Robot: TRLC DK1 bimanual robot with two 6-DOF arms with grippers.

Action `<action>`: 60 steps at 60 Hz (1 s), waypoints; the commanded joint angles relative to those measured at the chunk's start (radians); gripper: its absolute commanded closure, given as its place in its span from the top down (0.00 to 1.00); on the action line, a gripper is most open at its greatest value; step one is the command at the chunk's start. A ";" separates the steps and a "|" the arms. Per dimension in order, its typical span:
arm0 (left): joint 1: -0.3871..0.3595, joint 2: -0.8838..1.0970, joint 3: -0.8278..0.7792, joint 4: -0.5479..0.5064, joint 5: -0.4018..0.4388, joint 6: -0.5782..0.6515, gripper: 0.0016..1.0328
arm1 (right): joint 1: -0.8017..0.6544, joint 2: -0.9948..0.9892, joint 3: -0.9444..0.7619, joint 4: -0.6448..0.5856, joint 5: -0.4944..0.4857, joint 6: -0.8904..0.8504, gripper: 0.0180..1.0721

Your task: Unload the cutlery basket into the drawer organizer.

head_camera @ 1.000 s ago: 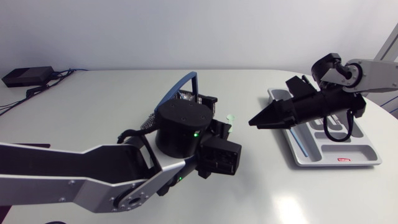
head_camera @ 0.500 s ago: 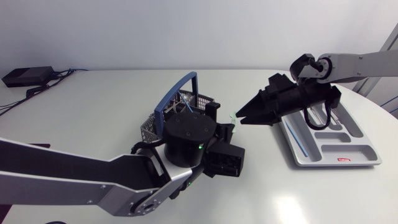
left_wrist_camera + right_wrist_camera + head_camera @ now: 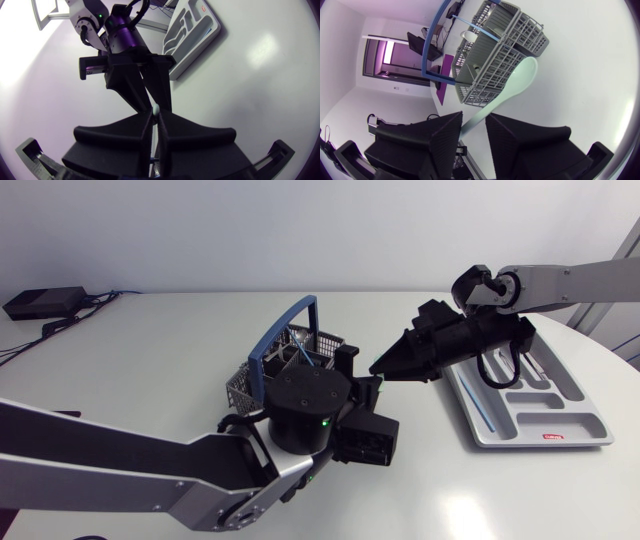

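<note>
The right gripper (image 3: 380, 369) has swung from the drawer organizer (image 3: 478, 435) to the spoon (image 3: 521, 76); nearest, the left gripper (image 3: 154, 114) has its jaws clamped on that spoon; the right jaws stand apart astride its handle; the cutlery basket (image 3: 243, 388) sits behind at the middle of the table (image 3: 150, 350); the drawer organizer lies by its right edge.

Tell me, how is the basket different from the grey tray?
The cutlery basket has see-through grid walls; the drawer organizer has solid ones. The basket stands tall with a blue handle; the organizer lies flat, shallow, with no handle. Both are grey.
</note>
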 commanded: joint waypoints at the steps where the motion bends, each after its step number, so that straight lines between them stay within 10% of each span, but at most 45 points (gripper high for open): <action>1: -0.014 0.034 0.001 0.035 -0.014 0.034 0.03 | -0.003 0.025 0.012 0.007 -0.007 0.037 0.24; 43: -0.008 0.057 -0.005 0.082 -0.021 0.068 0.03 | 0.004 0.150 0.040 -0.086 -0.213 0.432 0.25; 60: -0.008 0.068 -0.007 0.101 -0.021 0.075 0.03 | -0.003 0.153 0.041 -0.107 -0.214 0.446 0.08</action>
